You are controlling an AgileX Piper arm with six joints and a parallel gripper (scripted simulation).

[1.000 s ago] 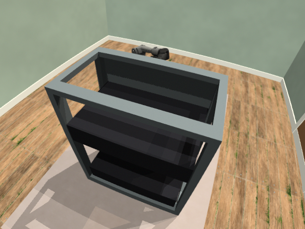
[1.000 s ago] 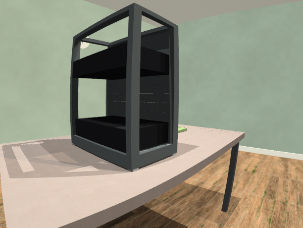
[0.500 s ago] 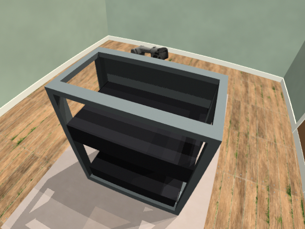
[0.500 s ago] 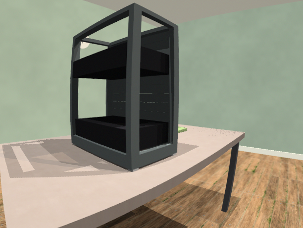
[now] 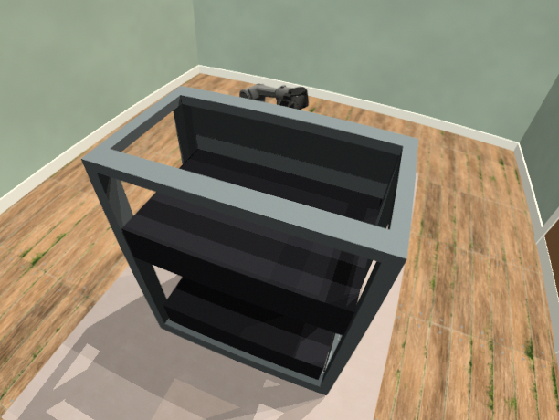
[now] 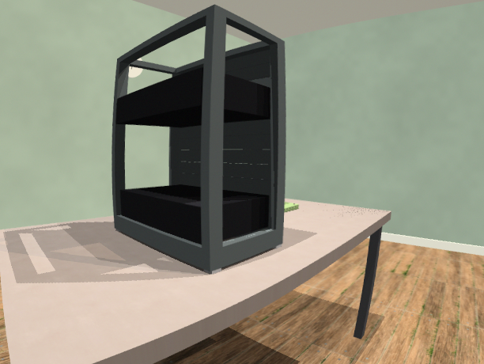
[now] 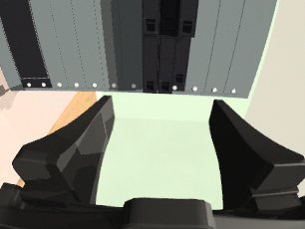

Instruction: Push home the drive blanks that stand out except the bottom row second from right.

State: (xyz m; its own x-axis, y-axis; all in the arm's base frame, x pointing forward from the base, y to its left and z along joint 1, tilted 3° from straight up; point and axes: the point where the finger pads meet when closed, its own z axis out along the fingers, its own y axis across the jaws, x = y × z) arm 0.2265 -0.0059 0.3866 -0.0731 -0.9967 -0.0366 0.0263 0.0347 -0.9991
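Observation:
The dark grey rack (image 5: 256, 219) stands on the table; it also shows in the exterior view (image 6: 202, 138). My arm (image 5: 276, 95) is low behind the rack's far side. In the wrist view my gripper (image 7: 162, 109) is open and empty, a short way off the chassis front (image 7: 152, 29), a grey face of long narrow blanks seen turned on its side. A group of dark blanks (image 7: 168, 25) stands out from that face straight ahead of my fingers. A dark strip lies flat at the left edge. The top and exterior views do not show the front.
Two black boxes fill the rack's upper (image 6: 190, 99) and lower (image 6: 190, 214) bays. A small green thing (image 6: 291, 206) lies on the table beyond the rack. The table edge and one leg (image 6: 368, 285) are at the right; wooden floor lies below.

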